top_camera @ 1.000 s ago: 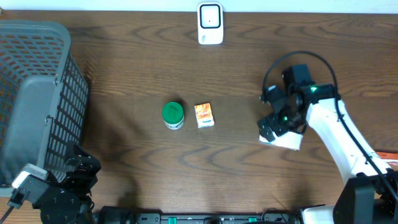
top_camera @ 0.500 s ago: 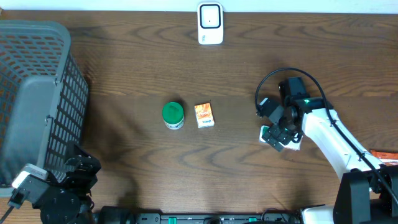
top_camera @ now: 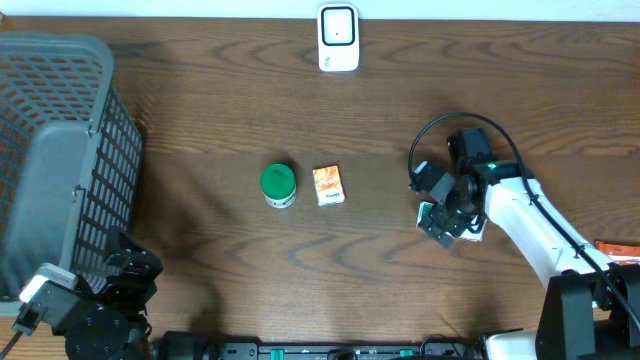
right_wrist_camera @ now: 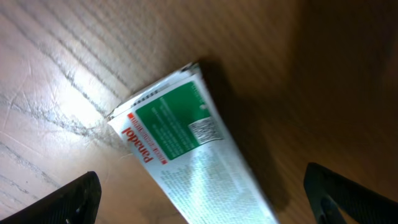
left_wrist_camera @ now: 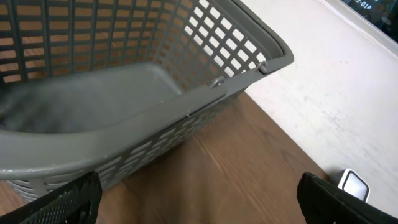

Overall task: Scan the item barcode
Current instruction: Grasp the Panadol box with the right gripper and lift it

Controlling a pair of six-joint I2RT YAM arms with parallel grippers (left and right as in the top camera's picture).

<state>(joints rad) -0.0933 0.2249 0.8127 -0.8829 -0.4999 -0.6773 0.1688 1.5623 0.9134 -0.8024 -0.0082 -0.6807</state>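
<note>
- Lying flat on the table [top_camera: 220, 90], the white box [right_wrist_camera: 186, 149] is sitting on the right side, well apart from the scanner [top_camera: 338, 38].
- The box is showing a green label with red letters, and a small speckled square [right_wrist_camera: 204, 130] is sitting on the green part. That square is the barcode.
- The right gripper [top_camera: 445, 205] is hanging right over the box and hiding most of it from the camera above.
- Its fingers [right_wrist_camera: 68, 202] are standing wide apart, one on each side of the box, and they are not pinching it.
- The scanner is a small white thing, and it is standing at the far edge of the table, near the middle.
- A small orange box [top_camera: 328, 185] is lying in the middle of the table, to the left of the white box.
- A jar with a green lid [top_camera: 278, 184] is standing just beside the orange box, on its left.
- A big gray basket [top_camera: 110, 190] is taking up the left end of the table.
- The left gripper [top_camera: 125, 275] is waiting at the near left corner, close to the basket.
- Its fingers [left_wrist_camera: 68, 199] are spreading wide too, and they are holding nothing.
- The left wrist camera is looking at the basket's rim and its wall of holes, with brown table below.
</note>
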